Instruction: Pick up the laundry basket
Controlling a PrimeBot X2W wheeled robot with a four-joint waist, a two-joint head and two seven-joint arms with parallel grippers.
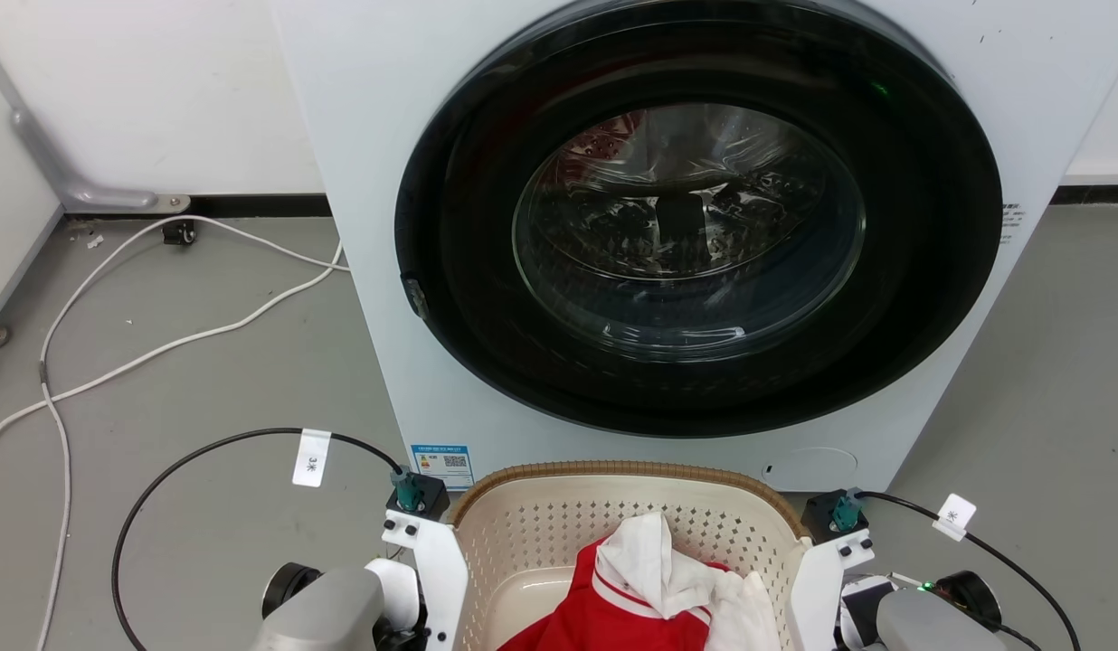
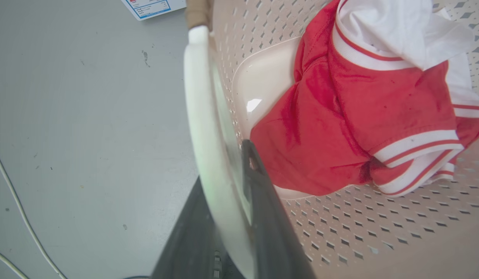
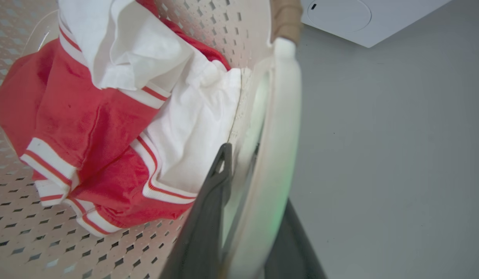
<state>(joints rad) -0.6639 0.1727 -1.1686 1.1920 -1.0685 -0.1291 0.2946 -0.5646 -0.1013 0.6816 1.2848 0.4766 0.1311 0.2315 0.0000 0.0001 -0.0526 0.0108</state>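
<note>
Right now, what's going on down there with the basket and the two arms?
The robot has the laundry basket by both sides, in front of the closed washer. The left gripper is closed on the white left handle, one finger inside the basket and one outside, and the right gripper grips the right handle the same way. Red and white clothes lie inside. Whether the basket is off the floor, I cannot tell.

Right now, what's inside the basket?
A red garment with white stripes and a white cloth lie crumpled in the basket. They cover part of its bottom, so anything under them is hidden.
</note>
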